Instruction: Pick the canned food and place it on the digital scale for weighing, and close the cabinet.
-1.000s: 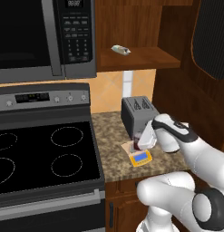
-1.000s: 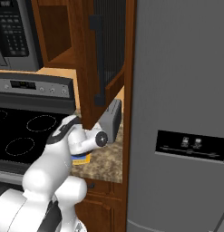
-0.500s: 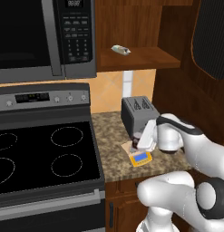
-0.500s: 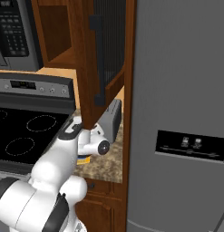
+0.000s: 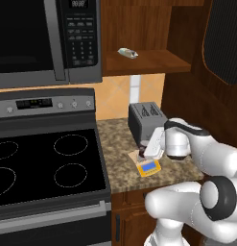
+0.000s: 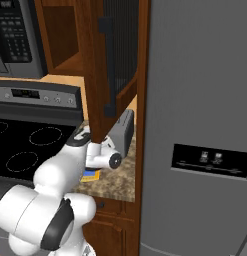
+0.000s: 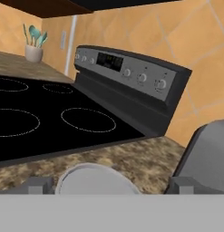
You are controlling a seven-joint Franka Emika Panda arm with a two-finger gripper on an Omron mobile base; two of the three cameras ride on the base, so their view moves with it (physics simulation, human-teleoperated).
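Observation:
The canned food (image 5: pixel 142 146) stands upright on the tan plate of the orange-yellow digital scale (image 5: pixel 149 167), on the counter in front of the toaster. My gripper (image 5: pixel 146 150) reaches in sideways around the can. In the hand view the can's silvery top (image 7: pixel 97 180) lies between the fingertips (image 7: pixel 38 185), which stand wider than the can, with a gap on the right side, so the gripper (image 7: pixel 111 186) is open. The cabinet (image 5: pixel 148 61) hangs above with its door (image 6: pixel 112 65) swung open. The scale (image 6: pixel 91 175) peeks out beside my arm.
A grey toaster (image 5: pixel 146 117) stands just behind the scale. A pale wrapped item (image 5: pixel 127 53) lies on the cabinet shelf. The black stove (image 5: pixel 48 168) lies to the left with the microwave (image 5: pixel 43 38) above it, and the fridge (image 6: pixel 200 125) to the right.
The hand has stayed over the scale. The forearm and elbow have risen higher.

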